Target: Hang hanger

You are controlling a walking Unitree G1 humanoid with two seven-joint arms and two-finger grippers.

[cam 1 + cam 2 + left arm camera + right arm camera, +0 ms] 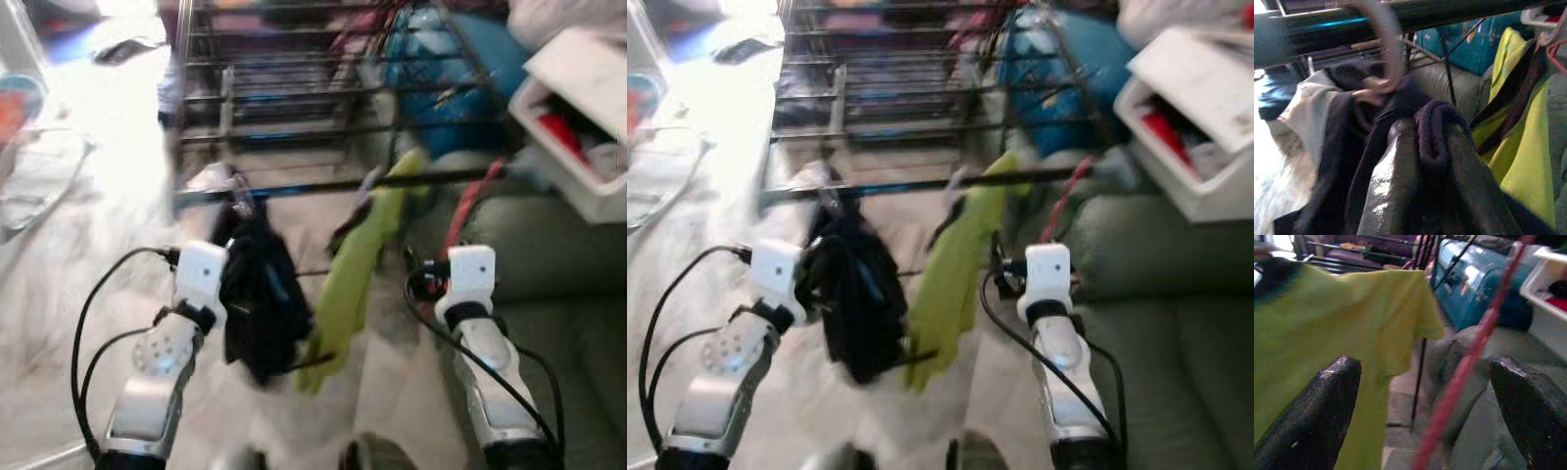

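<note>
So the left gripper (1432, 147) is clenched on a fold of the dark garment (257, 294), right below the rack (294, 108) front rail. The hanger (1382, 54) sits just above those fingers (1396, 181), its pale hook curled over the rail, garment draped under it. Next along the rail hangs a yellow-green shirt (358, 264), between the two arms. The right gripper (1425, 396) is spread wide, holding nothing, shirt beside one finger (1317, 406) and a red hanger (1469, 362) crossing the gap. A white bin (578, 127) sits right of the rack, above a grey-green sofa (549, 255).
</note>
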